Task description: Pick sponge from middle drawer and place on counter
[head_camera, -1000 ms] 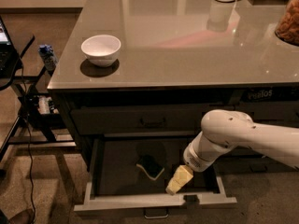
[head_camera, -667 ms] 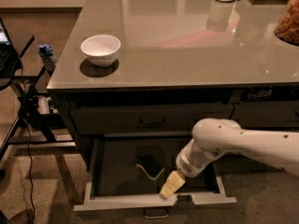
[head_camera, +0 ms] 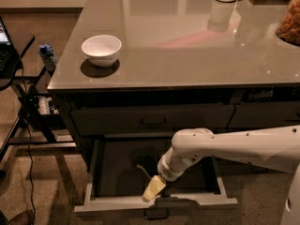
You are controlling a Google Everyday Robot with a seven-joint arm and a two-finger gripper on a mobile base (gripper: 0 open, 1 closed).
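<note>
Tool (head_camera: pixel 153 189) sliding left inside the middle drawer (head_camera: pixel 117 172)

Tool is hanging low in the open middle drawer, its pale tip pointing down and to the left, just above the front panel. It is sitting further left and nearer the front than a second ago. Whether it is open or closed I cannot tell, but it is not gripping anything. The white arm (head_camera: pixel 234 146) is reaching in from the right, bending at a rounded joint and angling down into the drawer; that joint is also sitting further left than before. The sponge (head_camera: pixel 143 167) is lying on the drawer floor just behind the tool, dark with a pale edge showing. On the table (head_camera: pixel 187 55) the white bowl (head_camera: pixel 101 49) is standing where it was.
</note>
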